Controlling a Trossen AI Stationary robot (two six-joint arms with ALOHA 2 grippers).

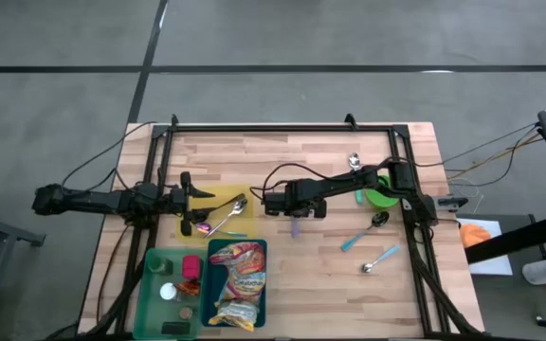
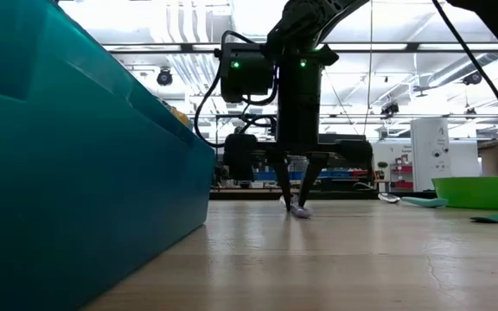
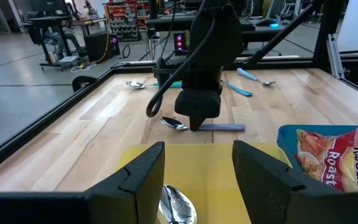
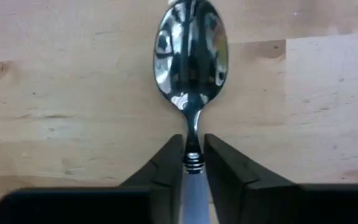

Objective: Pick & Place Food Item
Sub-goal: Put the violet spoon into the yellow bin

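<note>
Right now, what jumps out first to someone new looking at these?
The right hand at mid-table, its fingers pinched on the neck of a lilac-handled spoon lying on the wood. Next, the bright noodle packet in the teal bin at the front, and the left hand open over a yellow plate holding another spoon.

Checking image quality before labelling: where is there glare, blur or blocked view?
Low view: teal bin looms blurred, blocking the left; ceiling lights glare. Right wrist view: spoon bowl mirrors bright reflections. Left wrist view: own fingers soft.
</note>
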